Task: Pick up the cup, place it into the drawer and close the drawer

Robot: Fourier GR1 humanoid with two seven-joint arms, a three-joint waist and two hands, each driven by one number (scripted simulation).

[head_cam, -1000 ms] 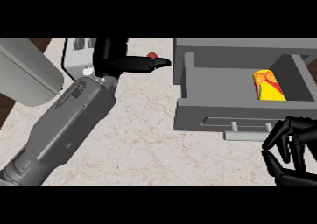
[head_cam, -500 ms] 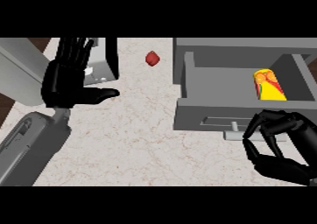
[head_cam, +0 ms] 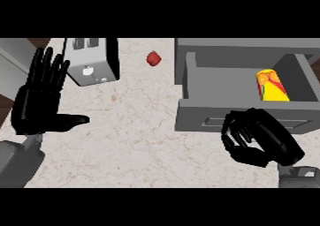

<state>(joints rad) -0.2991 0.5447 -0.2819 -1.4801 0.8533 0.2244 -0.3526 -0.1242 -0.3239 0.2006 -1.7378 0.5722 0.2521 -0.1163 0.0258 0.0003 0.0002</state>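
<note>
The left hand (head_cam: 42,99) pulls back from the far side of the surface (head_cam: 136,137). A moment ago it was stretched out by the small red object (head_cam: 153,58), and now it hangs at the left edge, fingers straight and spread, holding nothing. The right hand (head_cam: 260,143) climbs from the near corner and sits right at the front panel of the drawer (head_cam: 208,115), fingers curled in on themselves with nothing in them. Whether it is touching the panel, I can't tell from here.

The cup (head_cam: 272,86) — yellow with red markings — lies on its side inside the open drawer, against the right wall. So the placing looks done, and only the closing remains; the right hand seems lined up for that push.

The count — one cup, one drawer, one toaster (head_cam: 91,59) at the back left, one red object and two hands.
</note>
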